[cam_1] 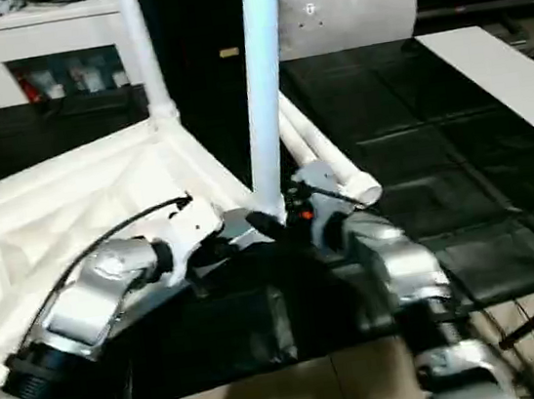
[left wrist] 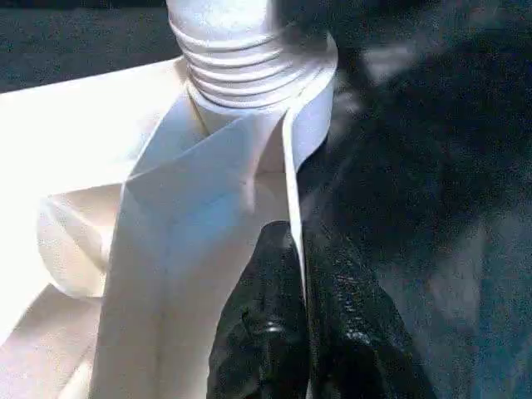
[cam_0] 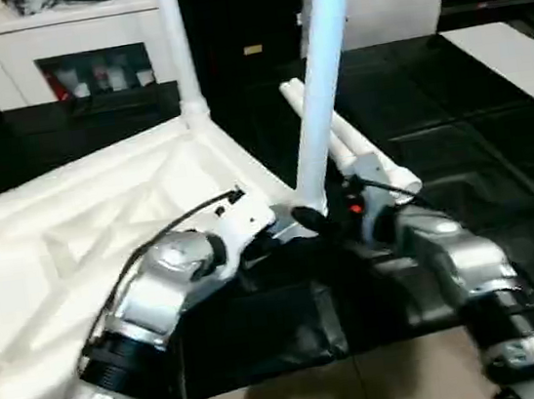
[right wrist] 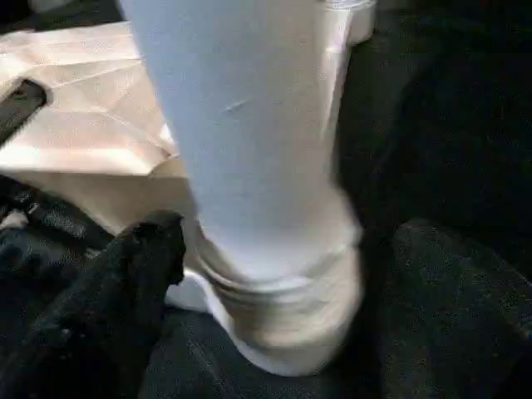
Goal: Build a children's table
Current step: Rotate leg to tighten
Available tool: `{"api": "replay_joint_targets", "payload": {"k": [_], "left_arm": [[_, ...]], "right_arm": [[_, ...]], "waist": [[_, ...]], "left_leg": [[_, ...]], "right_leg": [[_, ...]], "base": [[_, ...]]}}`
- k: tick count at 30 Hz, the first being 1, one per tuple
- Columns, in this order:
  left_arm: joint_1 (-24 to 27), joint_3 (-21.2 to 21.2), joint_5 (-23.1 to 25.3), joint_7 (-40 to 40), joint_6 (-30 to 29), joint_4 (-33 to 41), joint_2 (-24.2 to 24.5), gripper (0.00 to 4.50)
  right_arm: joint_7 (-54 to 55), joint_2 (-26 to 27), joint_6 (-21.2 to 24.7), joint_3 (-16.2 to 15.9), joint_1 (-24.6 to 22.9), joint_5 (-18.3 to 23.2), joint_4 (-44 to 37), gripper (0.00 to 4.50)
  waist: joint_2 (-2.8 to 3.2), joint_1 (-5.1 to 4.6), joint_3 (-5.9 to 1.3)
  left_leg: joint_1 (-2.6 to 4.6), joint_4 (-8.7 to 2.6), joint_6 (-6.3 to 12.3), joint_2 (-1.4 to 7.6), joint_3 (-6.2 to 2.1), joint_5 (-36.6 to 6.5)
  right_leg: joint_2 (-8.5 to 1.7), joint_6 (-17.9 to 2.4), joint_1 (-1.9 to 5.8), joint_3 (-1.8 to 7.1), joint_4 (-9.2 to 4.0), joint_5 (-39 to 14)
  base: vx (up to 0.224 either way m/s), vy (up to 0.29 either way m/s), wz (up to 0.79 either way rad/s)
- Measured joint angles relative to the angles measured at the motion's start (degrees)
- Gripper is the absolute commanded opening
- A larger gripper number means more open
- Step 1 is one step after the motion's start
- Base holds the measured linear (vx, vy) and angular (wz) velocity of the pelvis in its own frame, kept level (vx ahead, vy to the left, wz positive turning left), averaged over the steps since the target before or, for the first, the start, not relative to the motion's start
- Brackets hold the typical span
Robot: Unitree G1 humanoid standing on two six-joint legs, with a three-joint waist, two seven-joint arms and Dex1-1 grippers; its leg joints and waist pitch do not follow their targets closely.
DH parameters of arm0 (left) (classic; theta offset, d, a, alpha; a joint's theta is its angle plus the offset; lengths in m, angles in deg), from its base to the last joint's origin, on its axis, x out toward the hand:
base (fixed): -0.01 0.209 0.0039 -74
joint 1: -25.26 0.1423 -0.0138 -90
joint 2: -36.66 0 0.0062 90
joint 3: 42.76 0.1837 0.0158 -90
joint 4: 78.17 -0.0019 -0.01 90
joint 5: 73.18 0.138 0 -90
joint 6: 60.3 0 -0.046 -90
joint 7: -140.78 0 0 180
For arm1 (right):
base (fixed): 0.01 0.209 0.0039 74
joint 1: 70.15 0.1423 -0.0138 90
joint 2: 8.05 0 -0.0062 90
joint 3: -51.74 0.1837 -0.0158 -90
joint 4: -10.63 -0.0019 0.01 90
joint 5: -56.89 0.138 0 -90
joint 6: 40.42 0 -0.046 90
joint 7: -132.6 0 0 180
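- Upturned table top (cam_0: 75,235) lying ribbed side up on the dark mat (cam_0: 264,328), spread toward the robot's left; near corner socket (left wrist: 312,108) just ahead of both wrists
- Upright leg (cam_0: 318,104) standing in that near socket, long axis close to vertical with a slight lean; threaded foot visible at the socket mouth in the left wrist view, so judged not yet fully screwed home
- Second leg (cam_0: 178,44) already upright in the far corner; two spare legs (cam_0: 364,152) lying flat on the mat just beyond the near socket, long axes running away from the robot
- Left gripper (left wrist: 299,274) pinched shut on the thin rim wall of the table top just below the socket; moving the top
- Right gripper (right wrist: 274,274) spread wide around the foot of the upright leg, one finger (right wrist: 125,283) on each side, no grip on it apparent
- Leg rising straight up between the right fingers, so right arm the nearer one for turning; closing across the tube and twisting about its upright axis judged the next need; risk of tilting the leg out of the thread if pushed sideways
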Motion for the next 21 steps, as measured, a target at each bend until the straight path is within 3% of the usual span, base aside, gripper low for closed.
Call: {"api": "replay_joint_targets", "payload": {"k": [5,9,18,19,21], "left_arm": [[-0.02,0.36,-1.30,8.73,6.13,-1.21,5.15,0.00],[-0.10,1.90,-2.44,15.07,10.95,-1.88,8.18,0.00],[-1.48,4.33,-2.48,21.52,16.63,-3.75,9.37,0.00],[-1.68,4.68,-2.50,21.78,17.00,-3.85,9.28,0.00],[-2.00,5.17,-2.56,22.36,17.98,-4.29,8.90,0.00]], "right_arm": [[-8.21,-6.05,-1.89,-0.93,-1.24,0.45,-3.12,4.47],[-14.73,-9.19,-4.33,-4.93,-1.40,-0.52,-4.23,4.47],[-21.09,-10.14,-8.18,-10.89,-1.24,-2.54,-5.07,4.47],[-21.44,-10.09,-8.18,-11.36,-1.21,-2.54,-5.05,4.19],[-22.49,-9.94,-8.13,-12.00,-1.22,-2.54,-4.67,4.19]], "waist": [[0.00,0.79,0.00],[0.00,0.90,0.00],[0.00,0.96,0.00],[0.00,1.02,0.00],[0.00,1.07,0.00]], "left_leg": [[0.05,0.00,0.02,0.00,0.01,-0.01],[0.07,0.03,0.02,-0.03,0.02,-0.01],[0.32,0.05,0.02,-0.02,0.04,-0.01],[0.32,0.06,0.02,-0.02,0.04,-0.01],[0.30,0.07,0.02,-0.04,0.05,-0.01]], "right_leg": [[0.00,0.00,0.03,0.00,0.01,0.00],[-0.04,0.04,0.11,0.02,0.00,-0.02],[-0.05,0.24,0.35,0.04,0.03,-0.14],[-0.06,0.24,0.37,0.04,0.02,-0.14],[-0.08,0.23,0.37,0.05,0.02,-0.14]], "base": [[0.000,0.000,0.00],[0.000,0.000,0.00],[0.000,0.000,0.00],[0.000,0.000,0.00],[0.000,0.000,0.00]]}}
